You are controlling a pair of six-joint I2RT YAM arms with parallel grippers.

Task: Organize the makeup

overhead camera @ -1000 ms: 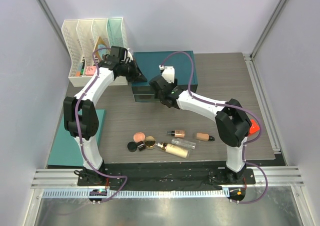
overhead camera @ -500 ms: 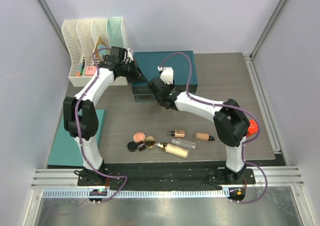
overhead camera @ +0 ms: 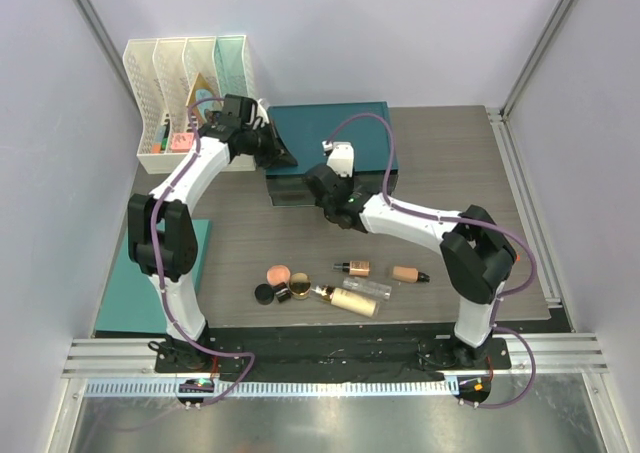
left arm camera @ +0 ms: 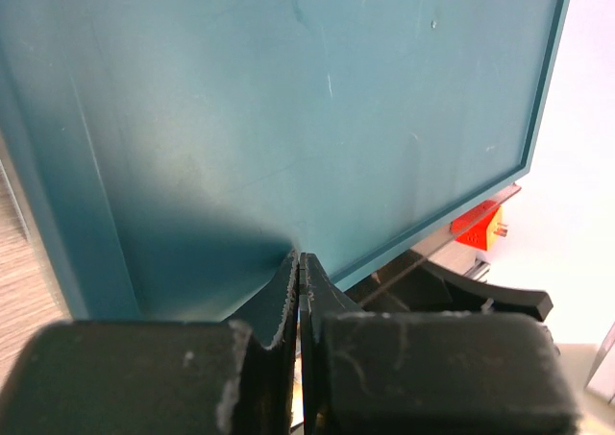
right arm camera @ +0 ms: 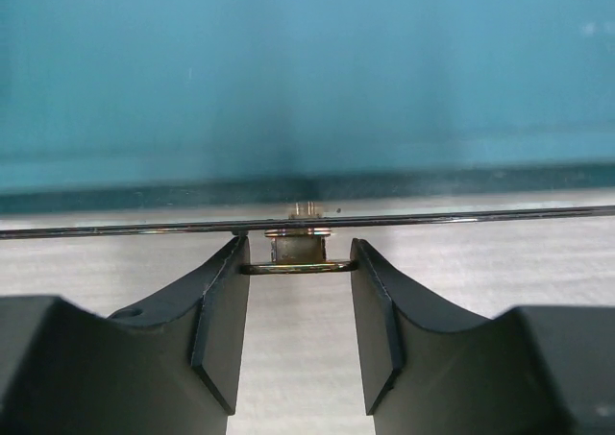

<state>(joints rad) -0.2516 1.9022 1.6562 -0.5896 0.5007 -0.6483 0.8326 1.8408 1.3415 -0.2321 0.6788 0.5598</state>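
**Pincers.** The right pincer (right arm camera: 296, 248) stands about half open, astride a small metal pull ring (right arm camera: 288, 269) on the front edge of the teal case (overhead camera: 350, 123). In the right wrist view both inner faces appear to touch the ring's ends, so I judge it gripped. The left pincer (left arm camera: 300, 274) is fully closed with nothing between its fingers. Its tips rest on the case's flat teal top, near the case's lower-left corner in the overhead view.

**Location of the makeup.** The makeup (overhead camera: 352, 300) all lies on the counter (overhead camera: 450, 173), lower centre of the overhead frame. None of it is in the case. It sits below both pincers in the frame and well apart from them. The right pincer is the nearer; the left is further up and to the left.

**Condition of items.**
- A round pink blush compact (overhead camera: 278, 273) lies at the left of the group, with a black jar (overhead camera: 264, 293) just below it.
- A gold-rimmed compact (overhead camera: 299, 282) lies just beside both.
- The large beige bottle (overhead camera: 360, 303) lies on its side, long axis left to right, dipping slightly toward the right.
- Two smaller tan bottles (overhead camera: 352, 268) (overhead camera: 405, 274) also lie flat, with axes roughly left to right.
- A clear tube (overhead camera: 367, 288) lies between the large bottle and the smaller ones.

**Assessment.** The step in hand looks like opening the case, with the ring drawn toward the bottom of the frame while the left pincer steadies the top. Sorting has not begun.
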